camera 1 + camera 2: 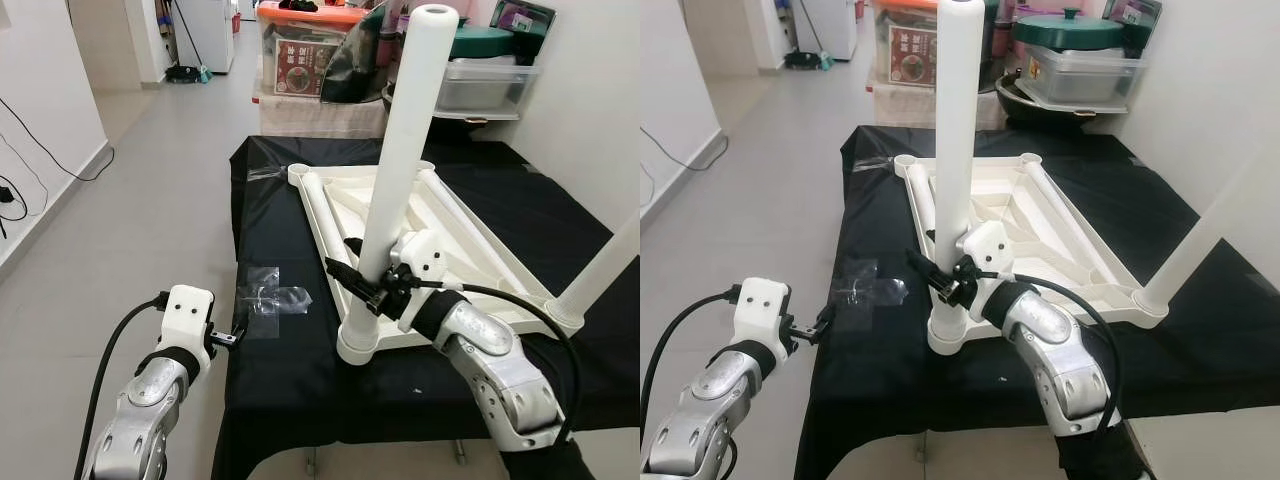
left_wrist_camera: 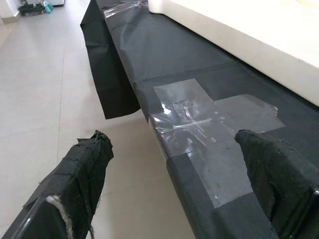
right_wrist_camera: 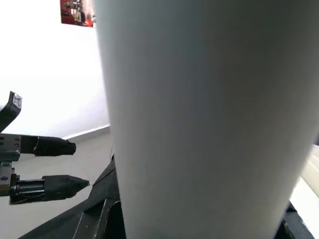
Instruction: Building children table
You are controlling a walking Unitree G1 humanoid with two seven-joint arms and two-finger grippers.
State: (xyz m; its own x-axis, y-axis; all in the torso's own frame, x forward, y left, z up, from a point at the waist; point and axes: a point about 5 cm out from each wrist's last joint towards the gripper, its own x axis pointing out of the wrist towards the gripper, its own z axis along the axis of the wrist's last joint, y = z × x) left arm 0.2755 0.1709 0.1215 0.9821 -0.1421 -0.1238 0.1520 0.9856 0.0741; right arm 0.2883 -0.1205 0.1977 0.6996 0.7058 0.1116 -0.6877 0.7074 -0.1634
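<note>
Far left, low: left arm raised beside the table edge, left gripper (image 1: 228,338) just off the near left side of the black cloth (image 1: 290,390), not touching anything. Fingers (image 2: 82,169) spread wide apart in the left wrist view, nothing between them, floor below one and the cloth edge below the other.

Just beyond that gripper, on the cloth near the edge: a crumpled patch of clear tape (image 1: 270,298), stuck flat in a rough cross.

Centre of the cloth-covered table: white tabletop (image 1: 455,235) lying upside down, ribs and corner sockets facing up, one long edge running away from the camera.

At its near left corner: white leg (image 1: 400,170), seated in the round socket and standing up, leaning slightly to the right, top end open and high above the table.

Low on that leg: right gripper (image 1: 362,283), clamped around the tube a little above the socket, black fingertips poking out past the leg's left side. Right arm reaching in from the lower right, cable looping over the forearm. Right wrist view taken up mostly by the leg's pale surface, very close.

Far right: second white leg (image 1: 600,275), set in the near right corner socket, slanting up and out of frame.

Behind the table: storage boxes (image 1: 300,45) stacked against the wall.
</note>
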